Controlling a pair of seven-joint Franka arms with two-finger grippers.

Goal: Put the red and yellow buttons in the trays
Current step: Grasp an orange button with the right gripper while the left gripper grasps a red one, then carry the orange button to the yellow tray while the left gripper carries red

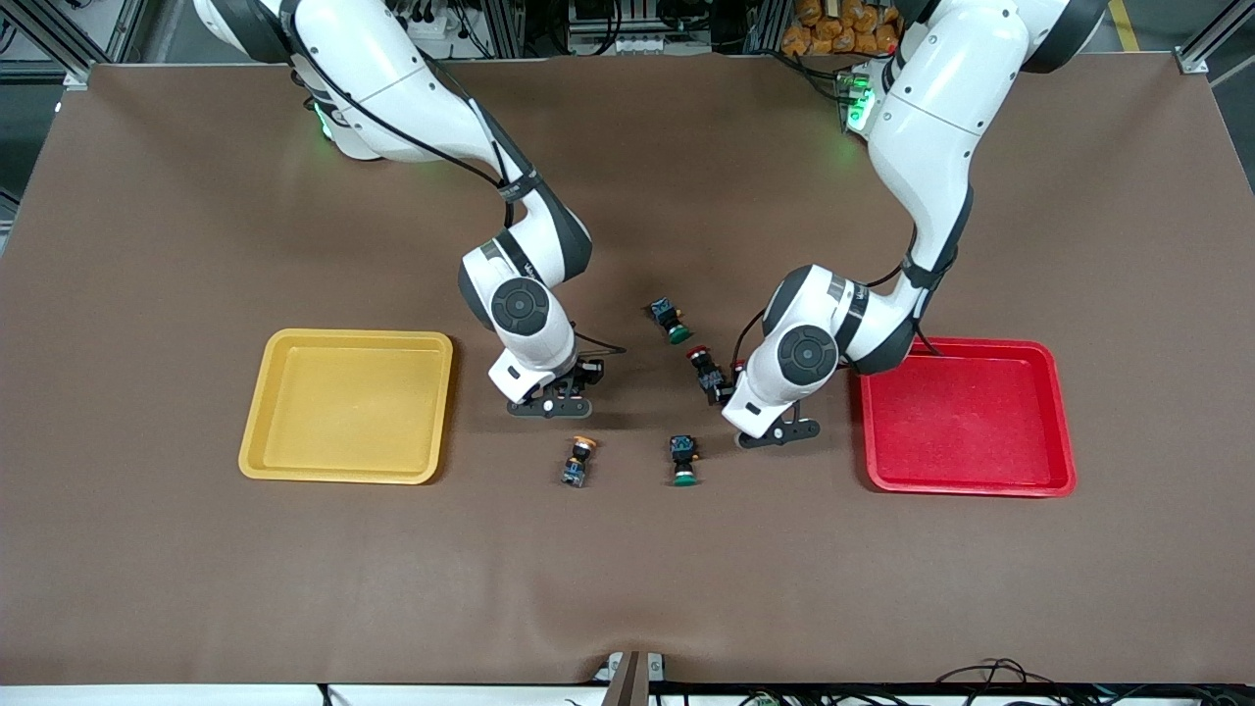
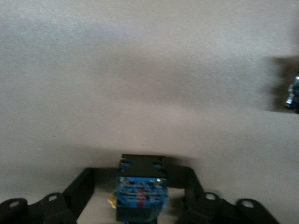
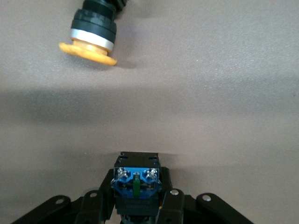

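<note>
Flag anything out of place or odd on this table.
Nothing looks damaged or spilled. The yellow button, red button and two green buttons lie on their sides between the yellow tray and red tray. The right end effector grips one button; the left end effector straddles a second button.

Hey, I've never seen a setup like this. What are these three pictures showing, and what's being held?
Two white robot arms work at a brown table. One picture looks down from a high camera facing them; the other two come from wrist cameras. A yellow tray and a red tray lie there, with loose push-buttons between: two green-capped buttons, a red-capped button, a yellow-capped button. The right end effector is shut on a blue-bodied button; the left end effector straddles another button, open.
</note>
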